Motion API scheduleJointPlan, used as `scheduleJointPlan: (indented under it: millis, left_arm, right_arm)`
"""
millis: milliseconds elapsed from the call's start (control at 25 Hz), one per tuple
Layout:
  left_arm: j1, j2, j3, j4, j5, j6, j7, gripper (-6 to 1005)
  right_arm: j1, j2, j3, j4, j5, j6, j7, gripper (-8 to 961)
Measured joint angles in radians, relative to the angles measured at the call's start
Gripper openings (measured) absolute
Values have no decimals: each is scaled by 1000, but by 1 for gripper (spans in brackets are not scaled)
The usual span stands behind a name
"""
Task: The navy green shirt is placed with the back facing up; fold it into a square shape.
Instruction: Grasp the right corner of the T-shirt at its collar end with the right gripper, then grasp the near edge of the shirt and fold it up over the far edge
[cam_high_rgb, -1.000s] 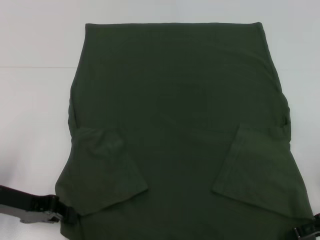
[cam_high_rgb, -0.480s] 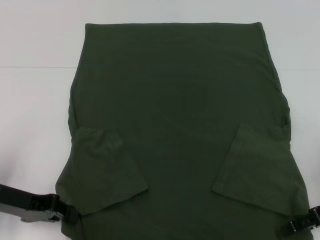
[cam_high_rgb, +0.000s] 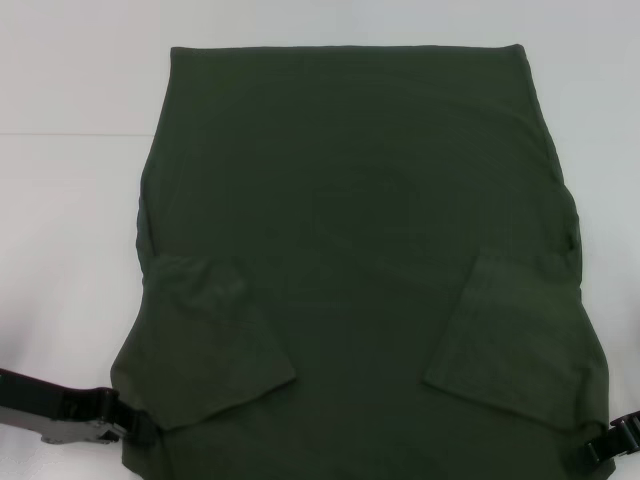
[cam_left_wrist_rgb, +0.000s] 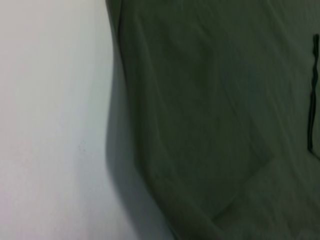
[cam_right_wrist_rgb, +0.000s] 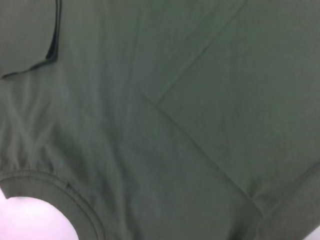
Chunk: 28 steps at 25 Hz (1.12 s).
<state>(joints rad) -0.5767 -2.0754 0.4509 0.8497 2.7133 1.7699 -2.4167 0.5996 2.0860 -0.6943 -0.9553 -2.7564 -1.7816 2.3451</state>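
**Shirt flat, both sleeves tucked in**

The navy green shirt (cam_high_rgb: 350, 250) lies back-up on the white table (cam_high_rgb: 70, 200), sleeves folded inward. The left gripper (cam_high_rgb: 135, 428) and right gripper (cam_high_rgb: 598, 450) sit at the shirt's near corners; can't tell how either's jaws stand.

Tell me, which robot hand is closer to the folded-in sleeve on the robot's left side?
Left. The left gripper sits right beside the near corner of that sleeve. The right gripper is across the shirt, by its opposite edge.
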Motion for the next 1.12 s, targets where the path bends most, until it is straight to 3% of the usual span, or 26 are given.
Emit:
scheduleJointPlan:
  millis: [200, 440, 880, 1120]
  left_arm:
    - [-1, 0, 0, 0, -3, 0, 1, 37]
    - [-1, 1, 0, 0, -19, 1, 6, 37]
    - [5, 21, -30, -24, -23, 107, 61, 37]
    - [15, 26, -45, -31, -14, 196, 91, 37]
  right_arm:
    - [2, 0, -1, 4, 1, 1, 0, 292]
    - [2, -1, -1, 4, 4, -4, -7, 72]
    - [-3, -18, 3, -5, 24, -152, -100, 68]
    - [-5, -44, -10, 27, 26, -204, -145, 67]
